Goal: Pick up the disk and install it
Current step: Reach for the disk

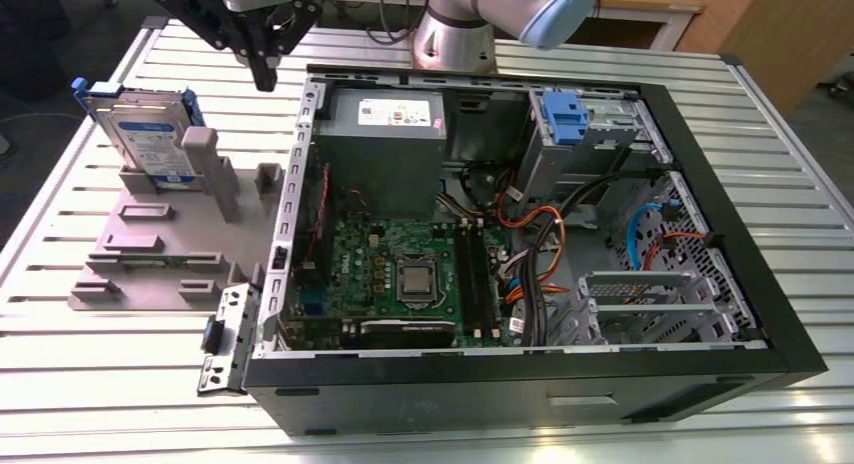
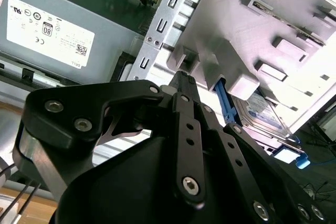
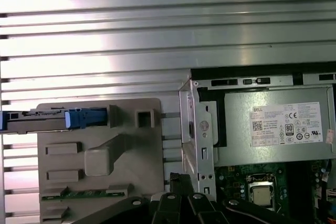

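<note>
Standing on edge, the silver disk (image 1: 142, 136) shows blue rails.

Silver arm (image 1: 451, 39) with pale blue joint cap (image 1: 554, 19); black, screw-studded linkage fingers (image 2: 188, 129).

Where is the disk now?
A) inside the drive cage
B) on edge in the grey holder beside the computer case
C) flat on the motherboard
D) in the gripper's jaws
B: the disk stands on edge in the grey holder, outside the computer case; the gripper hangs apart from it.
</note>
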